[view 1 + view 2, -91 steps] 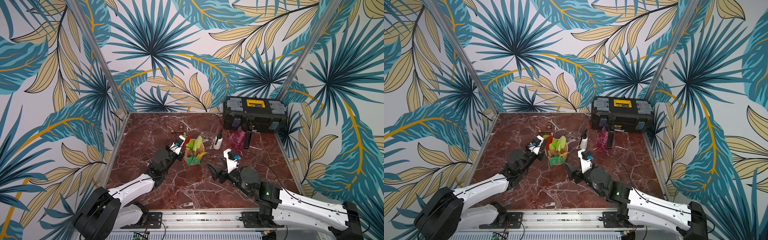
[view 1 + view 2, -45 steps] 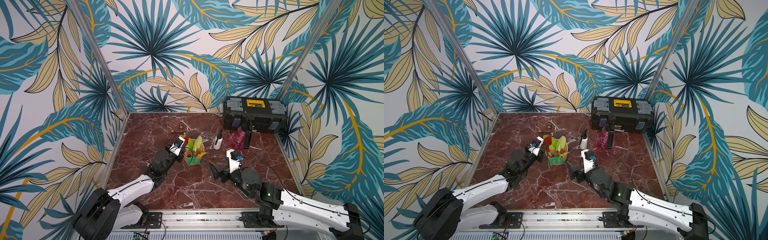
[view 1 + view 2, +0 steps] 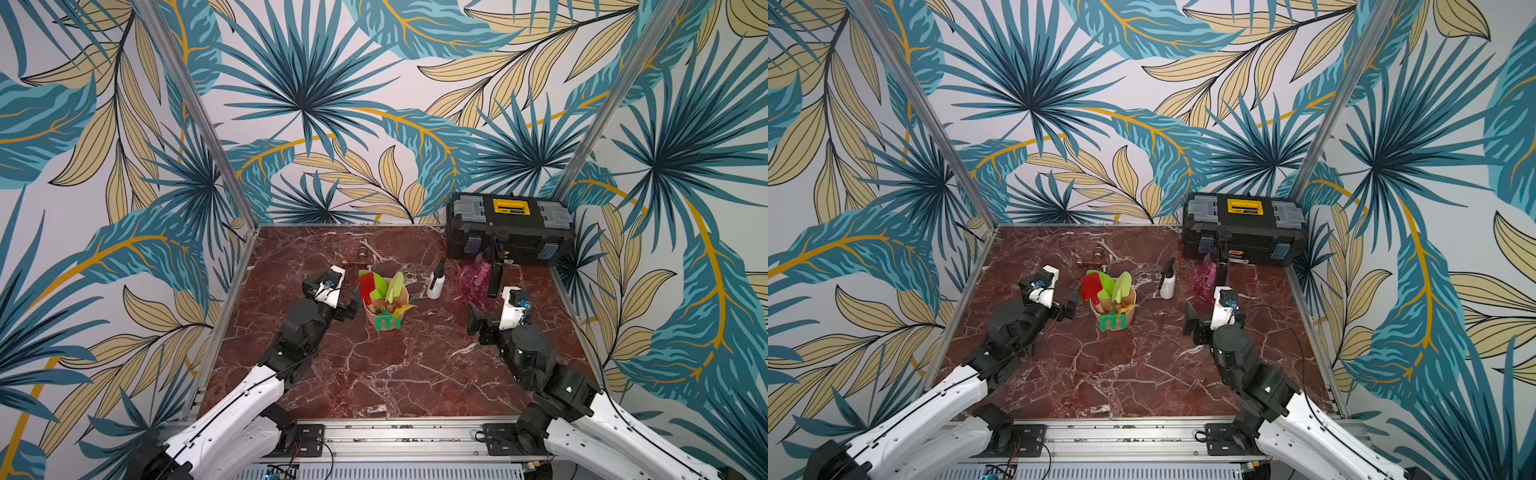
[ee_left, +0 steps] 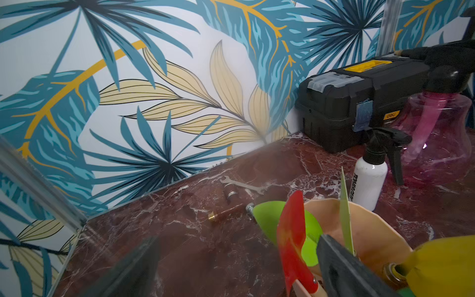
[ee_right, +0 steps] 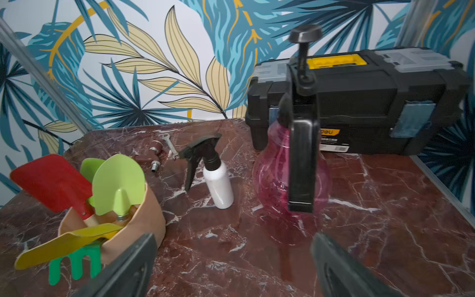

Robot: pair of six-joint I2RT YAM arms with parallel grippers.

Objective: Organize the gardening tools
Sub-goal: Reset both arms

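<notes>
Plainly, we are reading "deli" on an orange tag on the black-and-yellow toolbox (image 4: 334, 108), which is sitting in the far right corner of the tabletop (image 3: 374, 374). The white spray bottle (image 4: 368, 180) is carrying lettering up its side that we are failing to make out.

A beige pot (image 5: 146, 216) is standing mid-tabletop, holding the red shovel (image 5: 51, 182) and two lime-green shovels (image 5: 118, 180). The yellow tool (image 5: 66, 241) is leaning out over its rim, and the dark-green rake (image 5: 74, 262) is showing outside its wall. The white bottle and the pink spray bottle (image 5: 272, 174) are standing upright between pot and toolbox. A wrench (image 5: 171, 145) and small fittings (image 5: 155, 150) are lying near the back wall.

Our left pincer (image 4: 239, 237) is gaping, gripping nothing, one finger just beside the red shovel. Our right pincer (image 5: 234, 236) is gaping too, empty, short of the pink bottle. Bare marble is stretching between the arms toward the near rail.
</notes>
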